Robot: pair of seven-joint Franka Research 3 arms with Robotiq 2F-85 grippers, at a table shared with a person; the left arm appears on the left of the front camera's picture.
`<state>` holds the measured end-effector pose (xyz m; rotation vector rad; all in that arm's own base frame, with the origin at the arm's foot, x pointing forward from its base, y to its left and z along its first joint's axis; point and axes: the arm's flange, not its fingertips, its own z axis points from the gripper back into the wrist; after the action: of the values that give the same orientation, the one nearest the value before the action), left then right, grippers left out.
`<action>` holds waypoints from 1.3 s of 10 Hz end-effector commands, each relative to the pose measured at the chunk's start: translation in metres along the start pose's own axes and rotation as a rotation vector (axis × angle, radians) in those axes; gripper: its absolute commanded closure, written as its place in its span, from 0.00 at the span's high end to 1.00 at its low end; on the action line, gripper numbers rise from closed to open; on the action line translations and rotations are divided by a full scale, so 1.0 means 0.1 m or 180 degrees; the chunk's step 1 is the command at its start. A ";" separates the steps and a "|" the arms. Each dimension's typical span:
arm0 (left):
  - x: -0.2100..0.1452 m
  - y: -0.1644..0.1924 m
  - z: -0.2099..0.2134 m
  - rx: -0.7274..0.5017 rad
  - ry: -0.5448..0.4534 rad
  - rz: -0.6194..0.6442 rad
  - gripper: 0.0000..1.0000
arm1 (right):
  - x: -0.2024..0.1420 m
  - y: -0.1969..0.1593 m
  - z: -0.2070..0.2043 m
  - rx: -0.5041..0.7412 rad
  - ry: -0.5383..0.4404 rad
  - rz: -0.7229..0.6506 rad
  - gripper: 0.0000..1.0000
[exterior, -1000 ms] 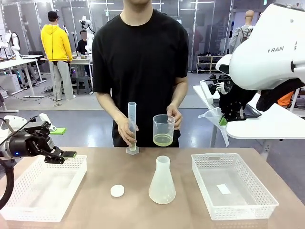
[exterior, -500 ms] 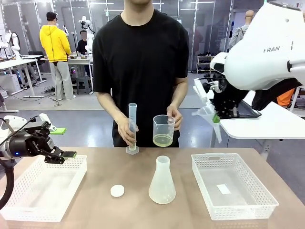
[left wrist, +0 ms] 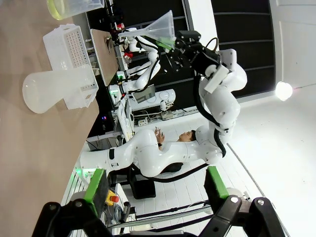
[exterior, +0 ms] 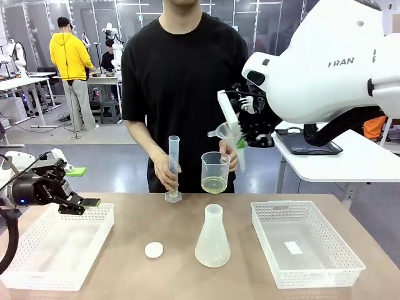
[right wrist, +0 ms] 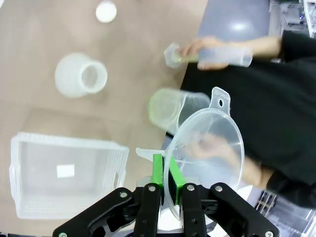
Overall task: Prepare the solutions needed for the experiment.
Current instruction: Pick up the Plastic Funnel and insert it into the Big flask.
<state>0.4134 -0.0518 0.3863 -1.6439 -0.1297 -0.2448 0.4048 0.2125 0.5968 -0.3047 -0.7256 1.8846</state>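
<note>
1. Beyond the bench's far edge lies a wide workshop floor with white work tables; a white table (exterior: 350,164) stands to the right, and a person in a yellow jacket (exterior: 73,59) stands far back on the left.
2. The bench (exterior: 140,219) is a bare brown top.
3. The right arm (exterior: 325,62) comes in high from the right and hides much of the room behind it.
4. A person in a black shirt (exterior: 184,81) stands at the middle of the far edge.
5. A white basket (exterior: 100,240) sits at the near left corner; a second white basket (exterior: 319,275) sits at the near right corner with a small white slip inside.
6. A conical flask (exterior: 212,240) stands upright at the bench's middle, between the baskets.
7. One hand (exterior: 165,178) steadies a graduated cylinder (exterior: 174,165) upright at the far edge.
8. The other hand (exterior: 230,153) holds a beaker (exterior: 214,170) above the far edge; the solutions (exterior: 214,184) are a shallow pale yellow layer at its bottom.
9. The right gripper (right wrist: 164,170) is clamped tight on the rim of a clear funnel (right wrist: 207,148), up in the air just beside the beaker and partly covering that hand.
10. The left gripper (exterior: 83,186) hangs over the left basket's far edge, jaws spread wide, gripping nothing.
11. A white cap (exterior: 154,250) lies between the left basket and the flask.
</note>
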 end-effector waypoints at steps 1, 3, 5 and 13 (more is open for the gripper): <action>0.01 -0.03 -0.01 -0.0048 -0.0011 -0.0017 1.00 | -0.01 0.14 0.00 -0.0091 -0.0426 0.0132 0.06; 0.01 -0.03 -0.01 -0.0048 -0.0011 -0.0017 1.00 | 0.15 0.23 0.01 -0.0039 -0.0683 0.0268 0.06; 0.01 -0.03 -0.01 -0.0048 -0.0011 -0.0017 1.00 | 0.27 0.35 0.07 -0.0104 -0.0853 0.0427 0.06; 0.01 -0.03 -0.01 -0.0048 -0.0011 -0.0017 1.00 | 0.46 0.45 0.09 -0.0028 -0.0809 0.0443 0.06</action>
<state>0.4134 -0.0518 0.3863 -1.6439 -0.1296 -0.2448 0.3473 0.2386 0.5799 -0.1194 -0.8914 2.0772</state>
